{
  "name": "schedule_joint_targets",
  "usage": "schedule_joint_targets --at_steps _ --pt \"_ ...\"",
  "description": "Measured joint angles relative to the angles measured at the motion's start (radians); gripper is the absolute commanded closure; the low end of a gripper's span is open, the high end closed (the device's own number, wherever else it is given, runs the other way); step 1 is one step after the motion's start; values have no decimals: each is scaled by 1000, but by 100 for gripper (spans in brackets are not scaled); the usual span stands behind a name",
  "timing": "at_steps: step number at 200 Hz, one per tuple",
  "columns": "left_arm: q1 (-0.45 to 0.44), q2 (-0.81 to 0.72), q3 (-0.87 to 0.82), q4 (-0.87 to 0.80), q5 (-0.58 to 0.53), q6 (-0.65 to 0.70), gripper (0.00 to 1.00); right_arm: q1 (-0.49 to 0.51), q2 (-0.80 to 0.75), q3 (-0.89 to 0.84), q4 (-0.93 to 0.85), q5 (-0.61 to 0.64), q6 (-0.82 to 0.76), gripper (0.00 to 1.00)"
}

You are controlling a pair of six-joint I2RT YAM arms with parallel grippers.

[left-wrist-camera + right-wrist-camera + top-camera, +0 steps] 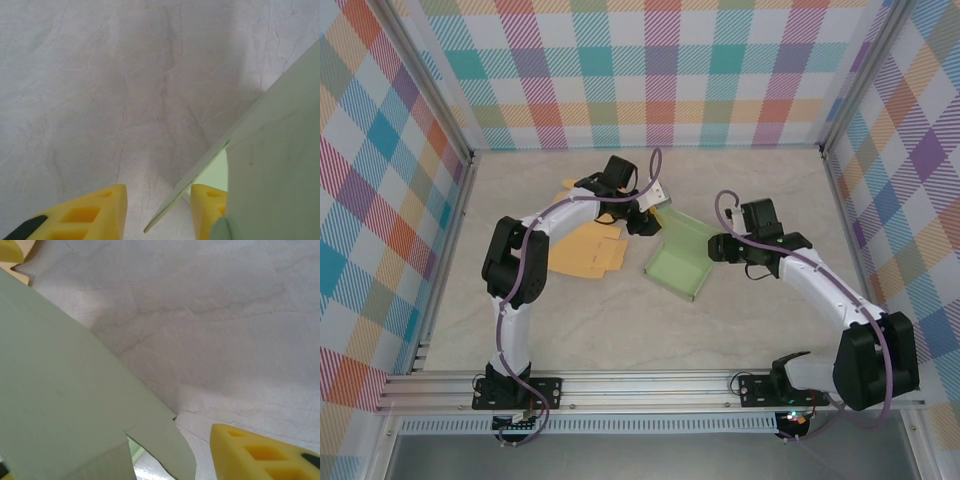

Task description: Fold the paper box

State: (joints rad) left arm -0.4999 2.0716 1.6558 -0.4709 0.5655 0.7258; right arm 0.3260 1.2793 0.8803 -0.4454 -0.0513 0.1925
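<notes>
Yellow fingers of the left gripper are spread, with the wall edge of the green paper box standing in the gap, not pinched yet. The right gripper is also spread, its one visible finger clear of the box flap beside it. Beyond the left fingers lies bare table. Risk: the thin wall slips out or buckles if either closes off-centre, creasing it wrong.

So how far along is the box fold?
Done: green box looks partly formed, some walls up. In hand: left hand straddles a panel edge, fingers apart; right hand at the opposite side, not clamped. Left: finishing the folds; tan sheets lie flat.
</notes>
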Motion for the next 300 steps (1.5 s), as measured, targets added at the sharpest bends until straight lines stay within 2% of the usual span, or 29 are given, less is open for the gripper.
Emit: schedule_joint_targets --at_steps 29,57,94,120,154,224,263,300 --pt "-4 0 23 -12 2 -5 75 6 16 6 6 20 -10 65" --pt "-6 0 24 -26 7 -21 82 12 31 6 8 54 -16 72" --pt "-35 0 20 -6 -15 -70 97 37 49 6 9 124 -18 80" --pt "-71 -2 -18 52 -73 -130 100 56 63 6 9 185 -18 83" --pt "-108 -45 -116 167 -174 -243 100 82 69 14 9 268 -18 81" --pt "-148 -169 -248 423 -416 -576 100 88 71 90 55 359 -21 79" --pt "-201 -169 -285 491 -539 -687 100 88 116 113 72 396 -14 73" --pt "-220 -169 -313 518 -621 -756 100 88 168 129 88 419 1 73"
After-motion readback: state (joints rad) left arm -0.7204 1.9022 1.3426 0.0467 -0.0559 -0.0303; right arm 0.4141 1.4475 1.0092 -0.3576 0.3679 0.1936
